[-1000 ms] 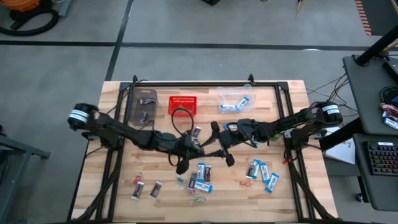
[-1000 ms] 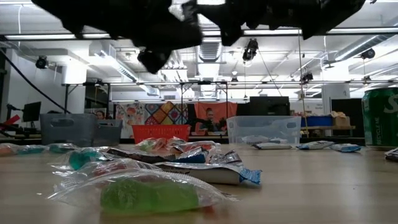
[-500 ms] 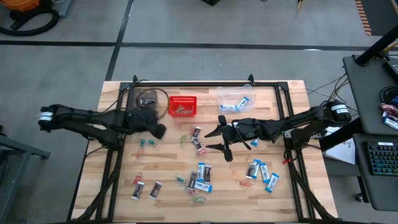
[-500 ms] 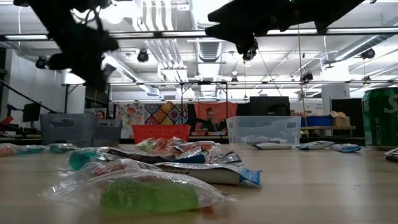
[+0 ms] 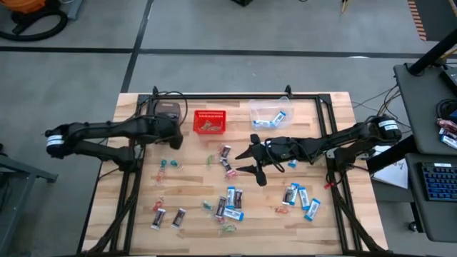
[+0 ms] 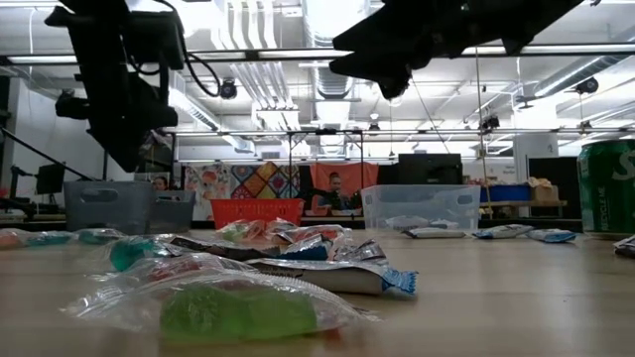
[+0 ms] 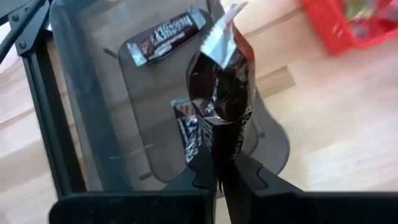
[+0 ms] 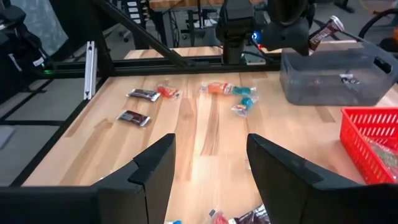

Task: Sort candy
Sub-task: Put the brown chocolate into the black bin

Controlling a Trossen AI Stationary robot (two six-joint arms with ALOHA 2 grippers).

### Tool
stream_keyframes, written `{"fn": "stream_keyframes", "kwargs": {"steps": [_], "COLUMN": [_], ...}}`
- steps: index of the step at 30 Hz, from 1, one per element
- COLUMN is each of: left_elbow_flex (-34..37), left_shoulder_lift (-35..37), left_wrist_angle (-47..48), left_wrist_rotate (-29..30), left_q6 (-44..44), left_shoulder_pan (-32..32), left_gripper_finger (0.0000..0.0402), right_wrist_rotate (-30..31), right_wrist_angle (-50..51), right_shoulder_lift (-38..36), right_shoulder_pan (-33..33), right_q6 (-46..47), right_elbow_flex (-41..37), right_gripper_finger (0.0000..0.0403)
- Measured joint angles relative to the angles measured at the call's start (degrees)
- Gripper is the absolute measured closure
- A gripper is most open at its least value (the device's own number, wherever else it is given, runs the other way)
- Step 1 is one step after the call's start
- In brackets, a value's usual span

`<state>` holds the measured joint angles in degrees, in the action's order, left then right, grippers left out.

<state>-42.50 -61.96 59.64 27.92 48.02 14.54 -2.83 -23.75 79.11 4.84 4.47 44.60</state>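
Observation:
Candy lies scattered on the wooden table: blue-and-white packets [image 5: 300, 195], brown mini bars [image 5: 168, 218] and small twist-wrapped pieces [image 5: 168, 164]. My left gripper [image 5: 175, 137] is over the near side of the grey bin [image 5: 158, 114] at the far left, shut on a dark brown mini bar [image 7: 221, 93]. Two more brown bars [image 7: 165, 40] lie on the bin's floor. My right gripper [image 5: 251, 158] hovers open over the middle of the table, with its fingers wide apart [image 8: 208, 149] and nothing between them. My left gripper pinches the brown mini bar between its two fingers by one end [image 7: 221, 142]. The fingers lie along the bar, which sticks out past the fingertips. The bar is lifted clear above the grey bin, and its crimped free end [image 7: 222, 25] points away from the gripper.
A red mesh basket [image 5: 209, 121] holding small sweets stands right of the grey bin. A clear bin [image 5: 270, 114] with blue packets is farther right. Black frame rails [image 5: 228, 96] run along the table's edges. A green can [image 6: 607, 188] stands at the right of the low view.
My left gripper has carried the brown bar from the table's middle toward the far left. It now stands over the grey bin, still shut on the bar. The right gripper has stayed open near the middle.

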Motion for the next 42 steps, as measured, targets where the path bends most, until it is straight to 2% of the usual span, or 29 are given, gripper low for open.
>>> {"fn": "stream_keyframes", "kwargs": {"steps": [5, 15, 21, 24, 30, 38, 42], "left_elbow_flex": [0.0, -1.1, -3.8, -3.9, -1.5, -1.1, -0.9], "left_shoulder_lift": [-0.8, -0.8, -0.7, -0.6, -1.3, -5.9, -7.8], "left_wrist_angle": [0.4, 1.4, -0.1, -7.7, -20.9, -24.0, -25.4], "left_wrist_rotate": [0.0, -2.3, -3.0, -3.2, -3.3, -2.5, -3.2], "left_q6": [-1.5, -2.4, -4.2, -12.1, -34.4, -49.9, -54.1], "left_shoulder_pan": [0.0, -0.2, -1.6, -5.0, -8.6, -5.4, -3.6], "left_gripper_finger": [0.0376, 0.0290, 0.0277, 0.0277, 0.0277, 0.0276, 0.0276], "right_wrist_rotate": [0.0, 0.0, 0.0, 0.0, 0.0, 0.0, 0.0], "right_wrist_angle": [1.1, 1.1, 1.8, 4.1, 7.4, 7.3, 7.7], "right_shoulder_lift": [-0.1, -0.4, -0.6, -0.6, -0.6, -0.6, -0.6], "right_shoulder_pan": [0.0, 0.0, 0.0, 0.0, 0.0, 0.0, 0.0], "right_q6": [0.6, 2.5, 3.7, 4.7, 4.7, 3.9, 3.2], "right_elbow_flex": [0.0, 0.0, 0.0, 0.0, 0.0, 0.0, 0.0], "right_gripper_finger": [0.0212, 0.0212, 0.0212, 0.0211, 0.0211, 0.0211, 0.0211]}}
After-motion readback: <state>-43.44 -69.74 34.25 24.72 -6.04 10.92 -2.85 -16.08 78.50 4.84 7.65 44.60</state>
